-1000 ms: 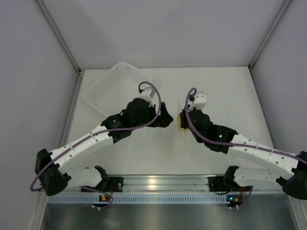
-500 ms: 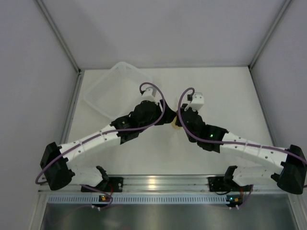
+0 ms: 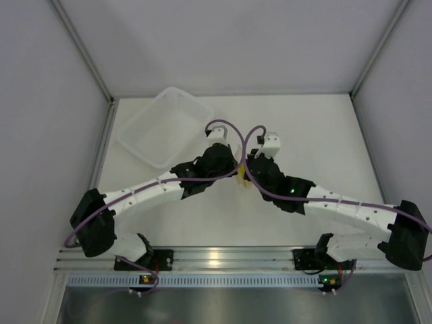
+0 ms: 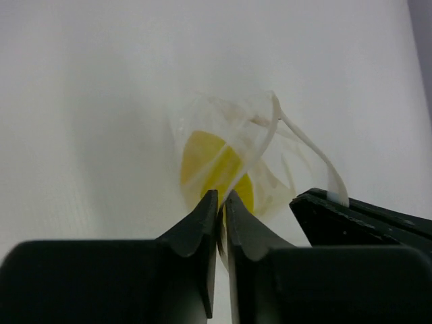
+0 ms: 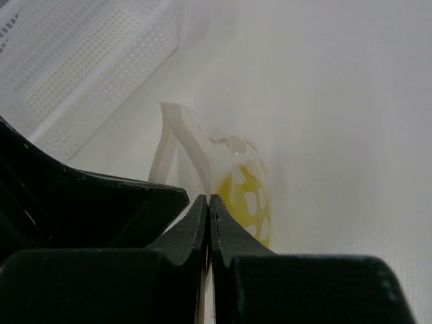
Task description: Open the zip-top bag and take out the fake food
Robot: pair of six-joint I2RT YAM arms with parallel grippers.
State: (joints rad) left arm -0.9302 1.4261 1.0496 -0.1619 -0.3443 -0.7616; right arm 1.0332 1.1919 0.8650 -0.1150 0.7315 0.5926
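At the middle of the table (image 3: 324,135) the left gripper (image 4: 219,202) and right gripper (image 5: 208,202) each pinch one lip of the zip-top bag (image 4: 270,135), fake food (image 4: 206,158) inside, so next, I think, they must pull apart gently.

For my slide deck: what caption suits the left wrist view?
Left gripper pinching an edge of the clear zip-top bag, yellow fake food visible inside.

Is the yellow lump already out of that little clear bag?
No, the fake food sits inside the zip-top bag, its yellow showing through the clear plastic.
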